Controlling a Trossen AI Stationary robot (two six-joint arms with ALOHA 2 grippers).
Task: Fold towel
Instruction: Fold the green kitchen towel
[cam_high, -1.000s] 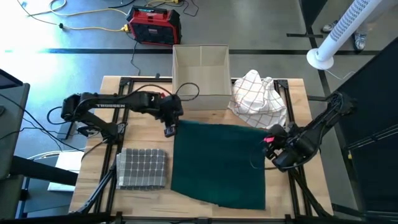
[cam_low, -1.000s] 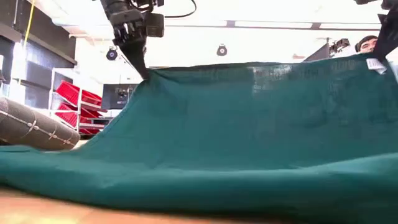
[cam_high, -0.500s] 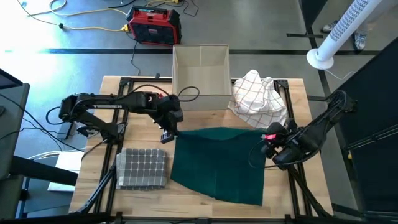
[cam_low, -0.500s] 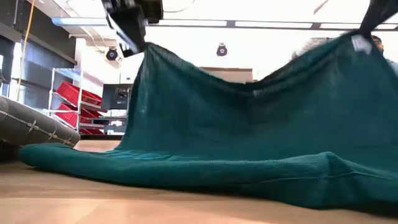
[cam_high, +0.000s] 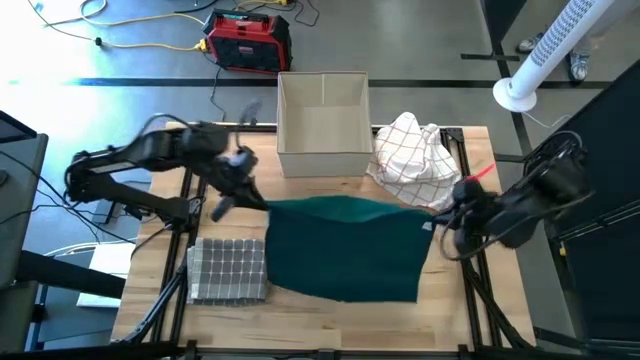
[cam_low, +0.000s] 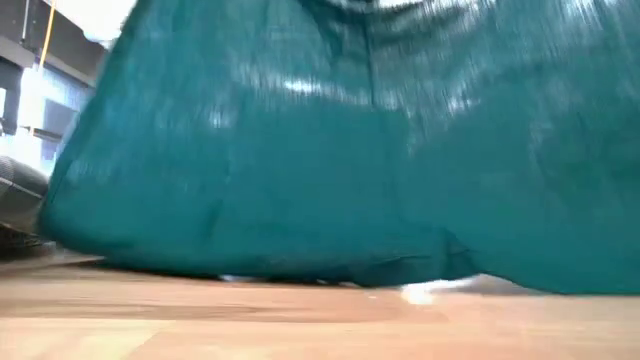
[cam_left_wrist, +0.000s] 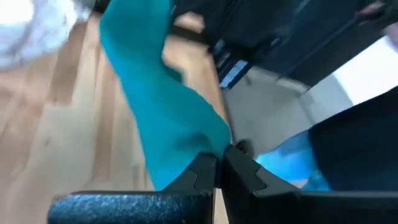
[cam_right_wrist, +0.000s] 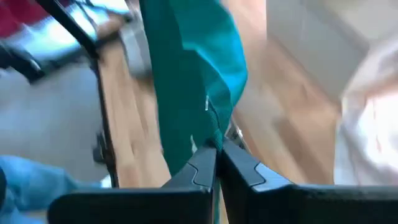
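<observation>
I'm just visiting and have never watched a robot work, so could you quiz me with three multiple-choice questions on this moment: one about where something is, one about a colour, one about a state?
1. Where does the grey quilted cloth lie?
A. Inside the box
B. On the table, on the left arm's side of the green towel
C. Under the checked cloth

2. What colour is the towel that both arms hold?
A. Dark green
B. Red
C. White

3. How is the towel held?
A. Lying flat, untouched
B. Lifted by one gripper only
C. Pinched at two corners, hanging between the left gripper and right gripper

Answers: 1 B, the high view shows it beside the towel's left edge. 2 A, every view shows dark green fabric. 3 C, each wrist view shows shut fingers clamping cloth, and the low view shows the towel hanging down to the table.
</observation>
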